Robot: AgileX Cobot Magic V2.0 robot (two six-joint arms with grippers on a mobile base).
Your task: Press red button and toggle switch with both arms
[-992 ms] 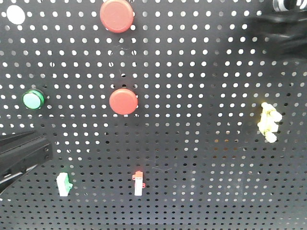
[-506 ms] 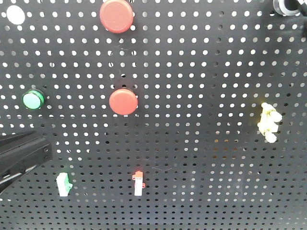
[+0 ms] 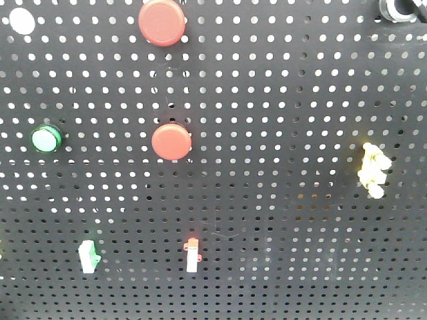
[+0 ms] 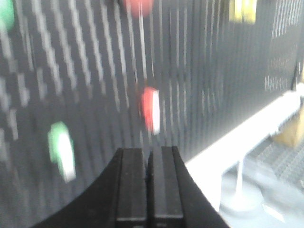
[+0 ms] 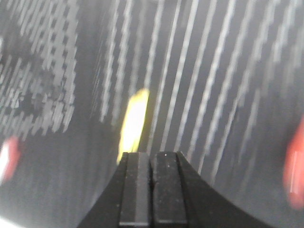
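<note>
Both wrist views are badly streaked, so trust them only for the claws. Your left claw (image 4: pixel 148 156) has its fingers pressed together with just a hairline seam between them, and your right claw (image 5: pixel 151 159) is closed the same way. Ahead of the left claw the red-and-white toggle switch (image 3: pixel 192 254) is only a smear. Ahead of the right claw you can make out a yellow blur, with red blurs cut off at both side edges.

The front view is sharp. On the black pegboard (image 3: pixel 287 93), one red button (image 3: pixel 171 141) sits mid-board directly above the toggle switch. A second red button (image 3: pixel 161 22) sits against the top edge. A green button (image 3: pixel 46 139) and a green switch (image 3: pixel 87 257) are to the left, and a yellow part (image 3: pixel 373 170) is far right. A round fitting (image 3: pixel 399 8) is clipped by the top right corner.

Beside the board, the left wrist view shows a white ledge (image 4: pixel 247 137) and a hazy room.
</note>
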